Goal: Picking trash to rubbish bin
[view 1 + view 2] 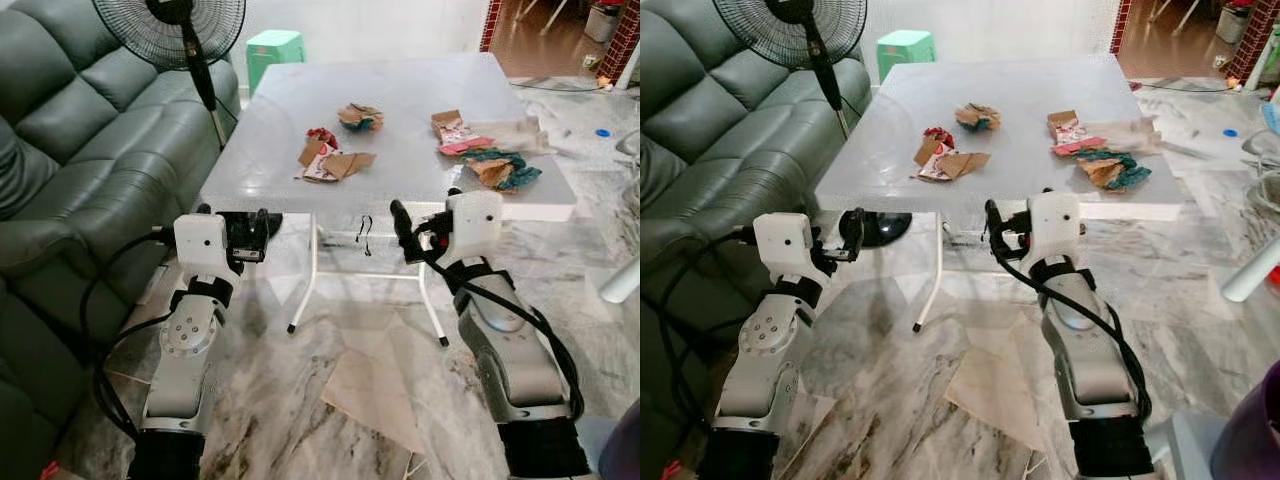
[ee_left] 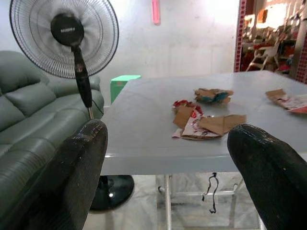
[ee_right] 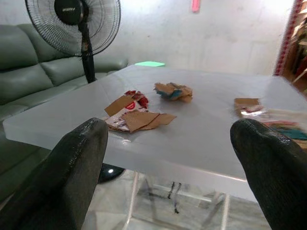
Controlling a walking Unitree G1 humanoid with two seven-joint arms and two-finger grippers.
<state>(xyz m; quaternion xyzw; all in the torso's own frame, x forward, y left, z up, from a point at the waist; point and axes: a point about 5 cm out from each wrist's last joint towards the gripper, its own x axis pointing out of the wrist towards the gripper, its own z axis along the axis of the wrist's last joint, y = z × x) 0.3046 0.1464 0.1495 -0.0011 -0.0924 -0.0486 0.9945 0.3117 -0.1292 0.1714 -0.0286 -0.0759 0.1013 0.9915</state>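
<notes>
Several scraps of trash lie on the white table: a red and brown cardboard piece, a crumpled brown and teal piece, a pink carton and a teal and brown crumple. My left gripper hovers at the table's near left corner, raised above the edge, open with nothing in it. My right gripper is raised in front of the near edge, right of the middle, open too. In both wrist views the black fingers stand wide apart, facing the tabletop.
A green sofa runs along the left. A standing fan rises between sofa and table, its base beside the table leg. A green stool stands behind. A cardboard sheet lies on the marble floor under me.
</notes>
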